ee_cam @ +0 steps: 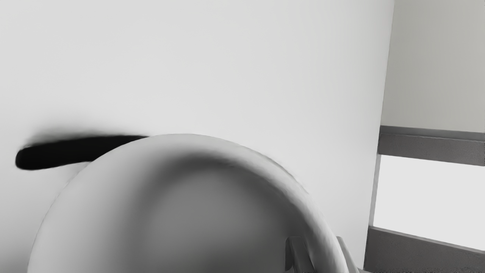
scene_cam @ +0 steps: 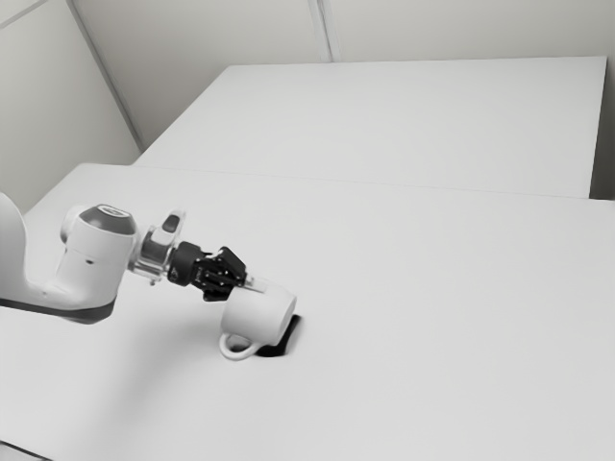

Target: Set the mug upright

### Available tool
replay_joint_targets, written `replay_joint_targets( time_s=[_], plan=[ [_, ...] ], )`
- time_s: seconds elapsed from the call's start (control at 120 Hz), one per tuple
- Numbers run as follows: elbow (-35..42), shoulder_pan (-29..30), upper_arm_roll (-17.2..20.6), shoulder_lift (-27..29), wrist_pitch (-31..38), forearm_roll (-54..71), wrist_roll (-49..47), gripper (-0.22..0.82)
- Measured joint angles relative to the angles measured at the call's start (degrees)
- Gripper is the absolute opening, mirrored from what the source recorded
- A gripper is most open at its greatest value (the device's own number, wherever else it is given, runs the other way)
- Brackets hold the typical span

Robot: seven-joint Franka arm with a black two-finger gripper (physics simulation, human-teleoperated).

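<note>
Wrist view, beside the jaws: the gripper is pinching the wall of the white mug, with one of its fingers inside the round rim and the other against the outside. The wall runs between the two, and the jaws stand apart only by about its thickness. The round end of the mug is turned to the camera, shaded deep grey toward its middle.

In the exterior view the mug is tipped over on its side, its long line running roughly level, with its handle low down on the near side. The gripper meets it at the upper side, toward the end nearer the arm. A black flat thing lies at the mug's underside and juts out past it toward the exterior view's right; whether the mug actually rests on it is hard to make out.

All this is on the pale tabletop, in from the far edge and toward the exterior view's left. Beyond that far edge is a second white surface, with pale wall panels behind. Past the tabletop's edge in the wrist view are dark grey bars.
</note>
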State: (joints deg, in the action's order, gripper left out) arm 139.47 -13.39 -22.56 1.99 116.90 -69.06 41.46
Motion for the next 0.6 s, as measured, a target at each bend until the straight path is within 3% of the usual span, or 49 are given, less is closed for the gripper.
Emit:
replay_joint_targets(
  time_s=[0.242,0.442,0.6],
  plan=[
    [-5.01,1.72,3.63,1.91,4.16,3.55,-2.64,-0.17],
    [-7.97,0.95,8.60,2.64,11.95,23.93,-14.14,-0.18],
    [-8.11,0.17,10.49,2.69,16.98,44.15,-26.87,-0.18]
  ],
)
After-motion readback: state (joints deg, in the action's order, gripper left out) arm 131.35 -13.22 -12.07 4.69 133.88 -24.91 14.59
